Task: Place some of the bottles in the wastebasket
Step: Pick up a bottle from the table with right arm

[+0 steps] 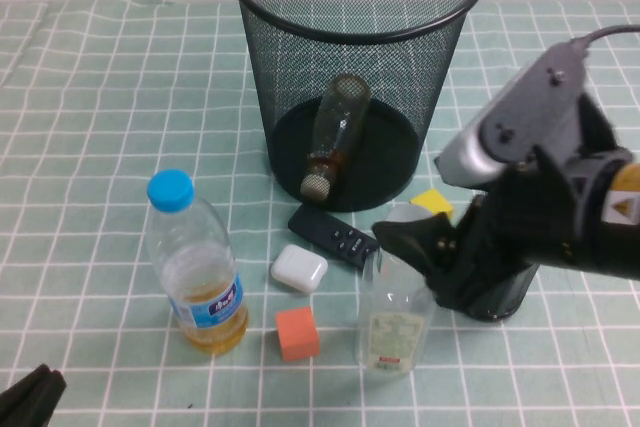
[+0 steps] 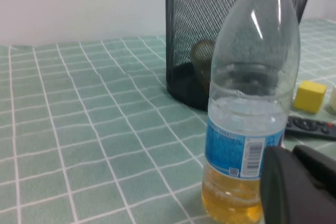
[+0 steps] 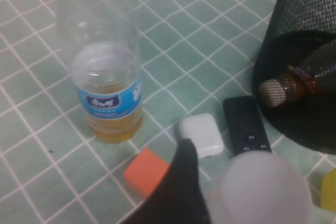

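The black mesh wastebasket (image 1: 355,57) stands at the back centre. The small beige-capped bottle with brown liquid (image 1: 335,137) lies inside it, and also shows in the right wrist view (image 3: 286,85). The taller white-capped bottle with the green-red label (image 1: 392,322) stands upright in front. My right gripper (image 1: 415,247) is open around its top; one finger (image 3: 184,182) sits beside the white cap (image 3: 260,190). A blue-capped bottle with yellow liquid (image 1: 195,267) stands front left. My left gripper (image 1: 30,397) is shut and empty at the front left corner, just short of that bottle (image 2: 247,119).
A black remote (image 1: 333,234), a white earbud case (image 1: 298,268) and an orange cube (image 1: 297,334) lie between the two standing bottles. A yellow cube (image 1: 432,201) lies beside the wastebasket's base. A green checked cloth (image 1: 100,127) covers the table.
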You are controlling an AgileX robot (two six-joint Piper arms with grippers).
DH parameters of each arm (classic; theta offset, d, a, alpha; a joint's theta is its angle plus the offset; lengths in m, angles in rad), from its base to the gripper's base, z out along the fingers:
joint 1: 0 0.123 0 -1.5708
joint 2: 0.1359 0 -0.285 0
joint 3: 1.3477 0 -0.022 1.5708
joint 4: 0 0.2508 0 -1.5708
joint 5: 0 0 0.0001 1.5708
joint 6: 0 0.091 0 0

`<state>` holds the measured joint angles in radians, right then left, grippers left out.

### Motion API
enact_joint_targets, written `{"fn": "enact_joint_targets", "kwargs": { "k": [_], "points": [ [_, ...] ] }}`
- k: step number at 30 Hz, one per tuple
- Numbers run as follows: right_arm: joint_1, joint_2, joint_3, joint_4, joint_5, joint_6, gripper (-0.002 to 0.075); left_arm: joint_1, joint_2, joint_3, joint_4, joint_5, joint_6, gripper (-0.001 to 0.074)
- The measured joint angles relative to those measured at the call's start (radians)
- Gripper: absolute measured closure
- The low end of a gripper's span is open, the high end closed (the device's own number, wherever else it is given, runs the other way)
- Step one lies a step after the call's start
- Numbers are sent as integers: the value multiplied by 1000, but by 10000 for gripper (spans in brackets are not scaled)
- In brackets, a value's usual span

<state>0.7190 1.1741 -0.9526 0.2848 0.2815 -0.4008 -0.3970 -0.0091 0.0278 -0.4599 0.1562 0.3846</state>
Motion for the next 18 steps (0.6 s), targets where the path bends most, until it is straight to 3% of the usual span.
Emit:
{"fn": "enact_joint_targets", "kwargs": {
  "k": [9, 10, 12, 16, 18],
  "points": [
    [0, 133, 0, 0, -21, -4, 118, 0, 0, 0, -2, 15, 1, 739],
    [0, 142, 0, 2, -19, -1, 155, 0, 0, 0, -2, 16, 1, 739],
    [0, 151, 0, 9, -19, 4, 308, 0, 0, 0, -4, 18, 1, 739],
    [0, 138, -4, 9, -9, 11, 741, 0, 0, 0, -5, 18, 1, 739],
    [0, 110, -35, 10, 53, 46, 726, 0, 0, 0, -5, 18, 1, 739]
  ]
}}
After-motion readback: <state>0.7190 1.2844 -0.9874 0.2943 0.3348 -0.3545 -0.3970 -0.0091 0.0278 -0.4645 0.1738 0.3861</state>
